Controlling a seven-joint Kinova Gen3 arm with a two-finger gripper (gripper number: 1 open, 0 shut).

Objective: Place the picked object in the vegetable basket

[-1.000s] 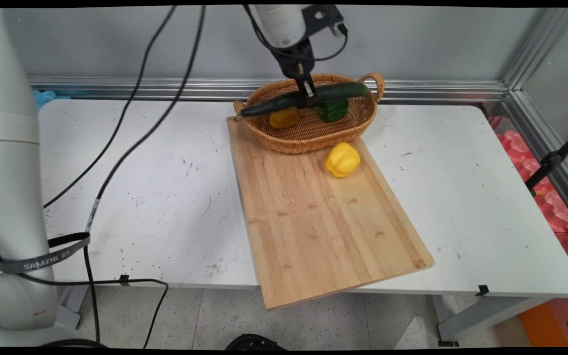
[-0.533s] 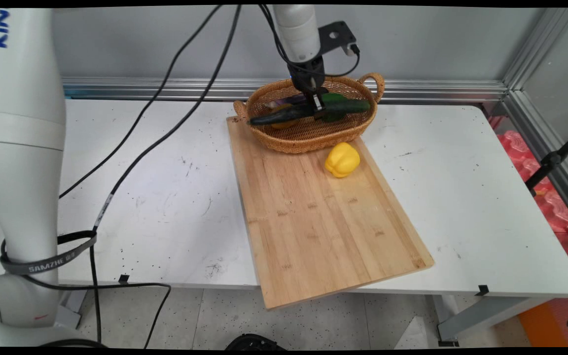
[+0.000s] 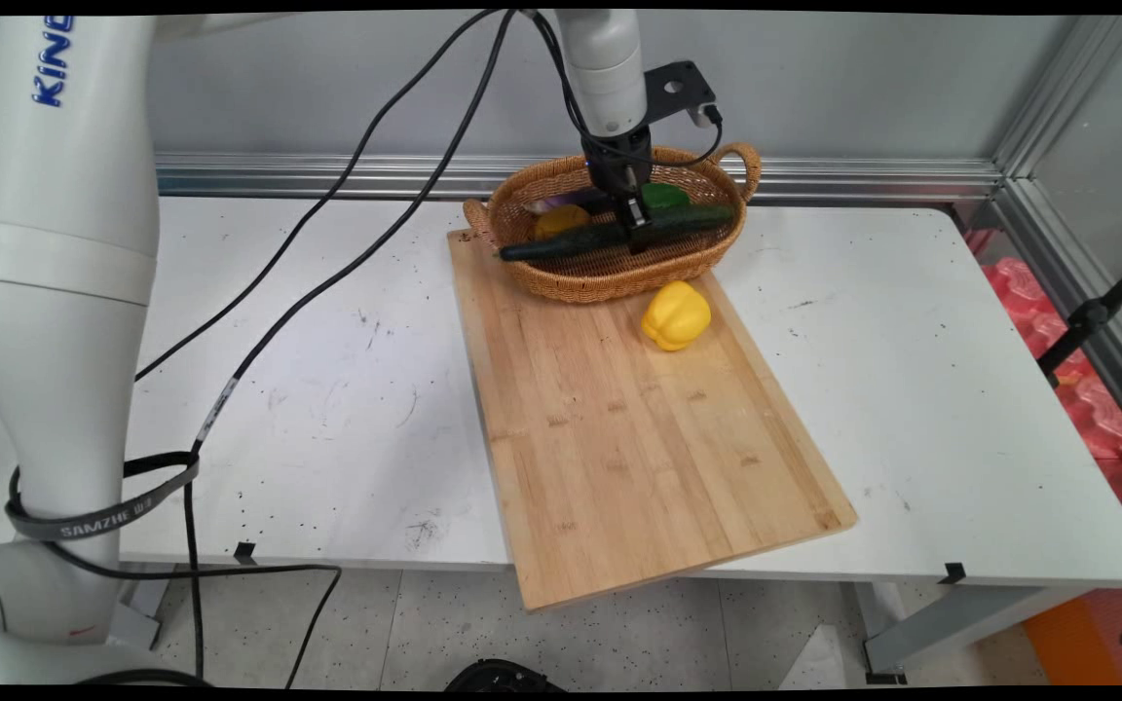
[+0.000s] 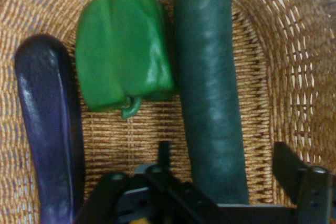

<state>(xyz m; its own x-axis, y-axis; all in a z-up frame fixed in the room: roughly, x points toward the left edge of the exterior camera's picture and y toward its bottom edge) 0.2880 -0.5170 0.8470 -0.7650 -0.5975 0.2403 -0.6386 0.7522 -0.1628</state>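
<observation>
A long dark green cucumber [image 3: 571, 240] [image 4: 210, 77] lies along the inside of the wicker basket [image 3: 619, 287] [image 4: 273, 51]. My gripper [image 3: 635, 234] [image 4: 224, 150] is down in the basket and straddles it. It is open, with a gap showing between each finger and the cucumber. Beside the cucumber lie a green bell pepper [image 3: 663, 195] [image 4: 123, 51] and a dark purple eggplant [image 4: 50, 129]. An orange-yellow pepper [image 3: 561, 221] sits at the basket's left end.
The basket stands on the far end of a wooden cutting board [image 3: 639, 438], which overhangs the table's near edge. A yellow bell pepper [image 3: 676, 314] rests on the board just in front of the basket. Black cables hang across the left of the table.
The gripper came down into the basket with the cucumber, which was held above the rim a second ago. The cucumber now rests inside and the fingers stand apart from it.
</observation>
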